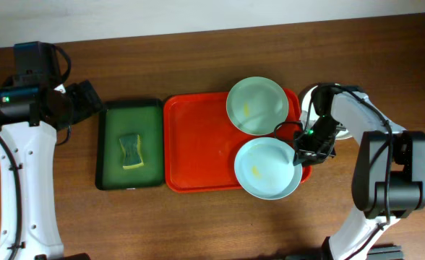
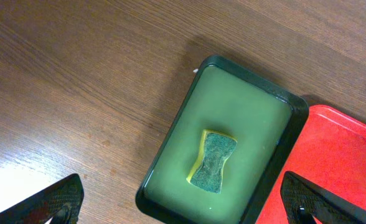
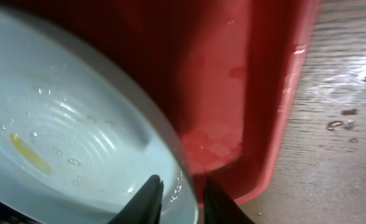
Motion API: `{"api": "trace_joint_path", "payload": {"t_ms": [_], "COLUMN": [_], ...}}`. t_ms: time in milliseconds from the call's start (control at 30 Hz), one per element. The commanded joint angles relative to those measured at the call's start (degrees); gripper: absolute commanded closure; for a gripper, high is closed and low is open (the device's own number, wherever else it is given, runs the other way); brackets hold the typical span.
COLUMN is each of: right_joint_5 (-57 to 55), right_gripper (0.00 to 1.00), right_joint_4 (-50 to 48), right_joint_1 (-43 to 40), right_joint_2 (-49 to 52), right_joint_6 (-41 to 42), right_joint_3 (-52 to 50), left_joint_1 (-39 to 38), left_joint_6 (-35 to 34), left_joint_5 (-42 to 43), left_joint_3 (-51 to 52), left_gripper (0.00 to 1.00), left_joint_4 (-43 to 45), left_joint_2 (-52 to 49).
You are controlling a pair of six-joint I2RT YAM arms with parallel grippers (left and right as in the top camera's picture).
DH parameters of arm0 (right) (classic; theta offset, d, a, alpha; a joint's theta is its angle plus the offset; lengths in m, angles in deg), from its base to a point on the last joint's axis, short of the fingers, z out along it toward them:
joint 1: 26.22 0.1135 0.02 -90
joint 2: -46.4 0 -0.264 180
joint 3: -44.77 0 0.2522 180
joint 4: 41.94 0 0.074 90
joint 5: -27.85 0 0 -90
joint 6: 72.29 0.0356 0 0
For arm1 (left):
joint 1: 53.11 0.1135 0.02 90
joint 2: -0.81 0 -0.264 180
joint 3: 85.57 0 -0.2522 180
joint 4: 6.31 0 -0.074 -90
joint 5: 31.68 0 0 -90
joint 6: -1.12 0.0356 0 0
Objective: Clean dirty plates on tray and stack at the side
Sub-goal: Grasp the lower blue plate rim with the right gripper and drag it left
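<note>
Overhead view: nothing on the red tray looks cleaned yet. Two mint plates sit on its right half. The far plate is at the tray's back right corner. The near plate is at its front right corner, overhanging the rim. Each shows a yellow smear.

The sponge lies in the green tray just left of the red tray, with neither arm on it. The right gripper is at the near plate's right edge; the right wrist view shows its fingers closed either side of that rim, gripping it. The left gripper hangs above the green tray, jaws spread wide, holding nothing.

I judge this to be the setting-down of one dirty plate, with wiping and stacking of both left to do.

A pale round shape on the worktop right of the red tray may be a third plate set aside, but the right arm covers most of it. Whether the near plate is lifted clear of the tray cannot be told.
</note>
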Motion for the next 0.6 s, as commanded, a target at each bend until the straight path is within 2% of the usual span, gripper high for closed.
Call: {"api": "trace_joint_path", "payload": {"t_ms": [0, 100, 200, 333, 533, 567], "right_joint_5": [0.11, 0.13, 2.29, 14.21, 14.84, 14.84], "right_gripper": [0.79, 0.96, 0.96, 0.96, 0.96, 0.96], "right_joint_4": [-0.15, -0.17, -0.17, -3.45, -16.20, -17.73], "right_joint_1": [2.10, 3.61, 5.44, 11.28, 19.93, 20.83], "right_joint_2": [-0.31, -0.31, -0.31, -0.31, -0.31, -0.31], "right_joint_6": [-0.13, -0.11, 2.67, 3.72, 26.53, 28.28], "right_joint_3": [-1.18, -2.67, -3.54, -3.54, -3.52, -3.52], "left_joint_1": [0.09, 0.09, 0.09, 0.09, 0.09, 0.09], "left_joint_6": [-0.55, -0.55, -0.55, -0.55, -0.55, -0.55], "left_joint_5": [0.02, 0.02, 0.02, 0.02, 0.02, 0.02], "left_joint_3": [-0.35, -0.35, -0.35, -0.35, -0.35, -0.35], "left_gripper": [0.01, 0.01, 0.01, 0.01, 0.01, 0.01], "left_joint_4": [-0.07, -0.07, -0.07, -0.07, -0.07, -0.07], "left_joint_2": [0.13, 0.13, 0.13, 0.13, 0.13, 0.13]}}
